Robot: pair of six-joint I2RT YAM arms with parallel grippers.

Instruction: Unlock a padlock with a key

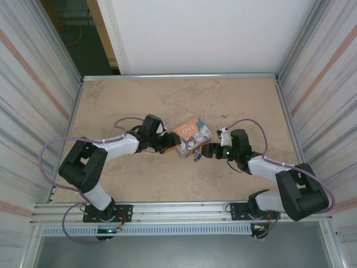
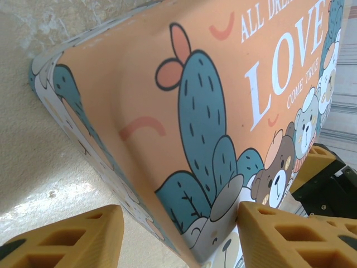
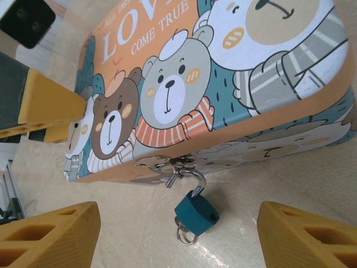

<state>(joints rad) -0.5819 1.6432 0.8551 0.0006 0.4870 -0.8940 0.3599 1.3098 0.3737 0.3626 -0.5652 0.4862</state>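
My left arm folds at the elbow near 9 o'clock on the counter point(image 1: 111, 100) and runs its forearm toward 3 o'clock. That sets my left tool point(image 2: 178, 215) astride a corner of the picture box point(image 2: 223, 111). One finger point(image 2: 290, 234) lies against the lid and the other sits just beside the side wall; I cannot tell whether they clamp it. My right arm bends at 4 o'clock and reaches toward 10 o'clock, wrist low. My right tool point(image 3: 178, 215) stands with its fingers wide apart, gripping nothing. Between them, touching neither, the padlock point(image 3: 196, 211) hangs at 6 o'clock from the box's hasp point(image 3: 167, 164), shackle through it, teal body tilted, a small silvery ring point(image 3: 187, 234) beneath it
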